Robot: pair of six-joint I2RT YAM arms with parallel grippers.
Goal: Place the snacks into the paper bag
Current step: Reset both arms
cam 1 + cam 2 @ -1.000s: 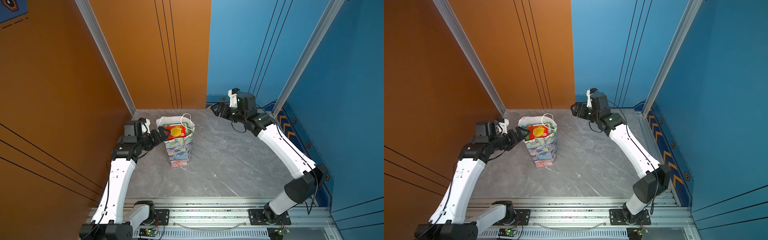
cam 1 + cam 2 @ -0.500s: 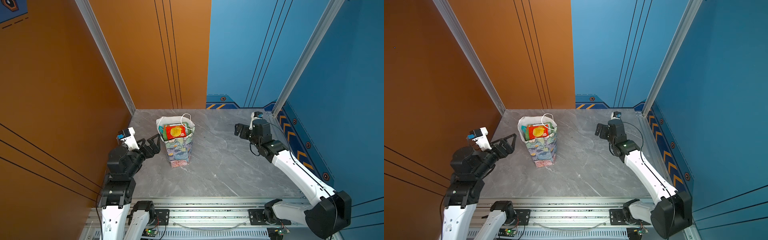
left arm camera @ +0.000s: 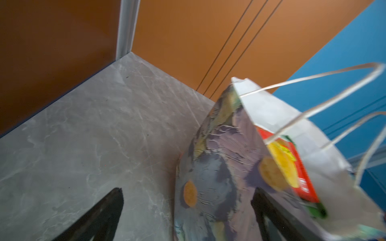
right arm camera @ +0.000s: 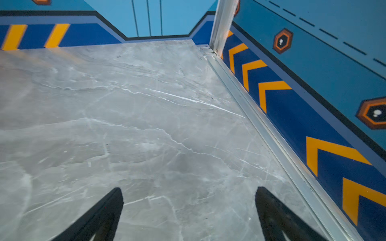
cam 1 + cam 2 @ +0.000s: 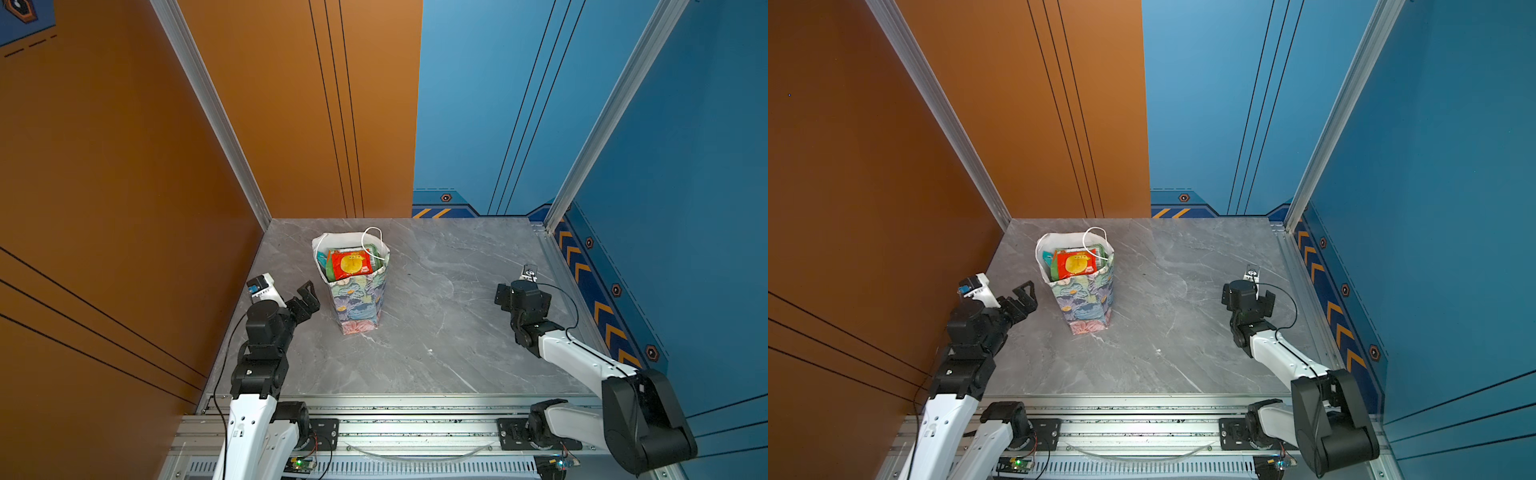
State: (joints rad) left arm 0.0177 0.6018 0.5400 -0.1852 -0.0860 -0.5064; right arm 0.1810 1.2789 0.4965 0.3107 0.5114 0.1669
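Nearest first: the left gripper (image 5: 311,299) hangs over the table (image 5: 415,353) at its 9 o'clock edge, jaws spread wide with nothing in them. The right gripper (image 5: 523,297) is over at 3 o'clock, also wide and empty.

The bag (image 5: 359,299) stands upright at roughly 10 o'clock from the table's centre. The left gripper sits at the bag's 9 o'clock with a sliver of gap in both top views; the right one is well apart.

The snacks (image 5: 332,268) are inside the bag, with a red packet (image 5: 1075,264) showing a yellow circle on top and green and teal ones tucked beside it. The print is too small to read from above and too smeared in the left wrist view, but that view gets the bag (image 3: 219,167) and its white handles (image 3: 302,81) up close.

The right wrist view gets only its gripper (image 4: 188,198), table and orange chevrons (image 4: 312,154) along the 3 o'clock wall (image 4: 334,52).
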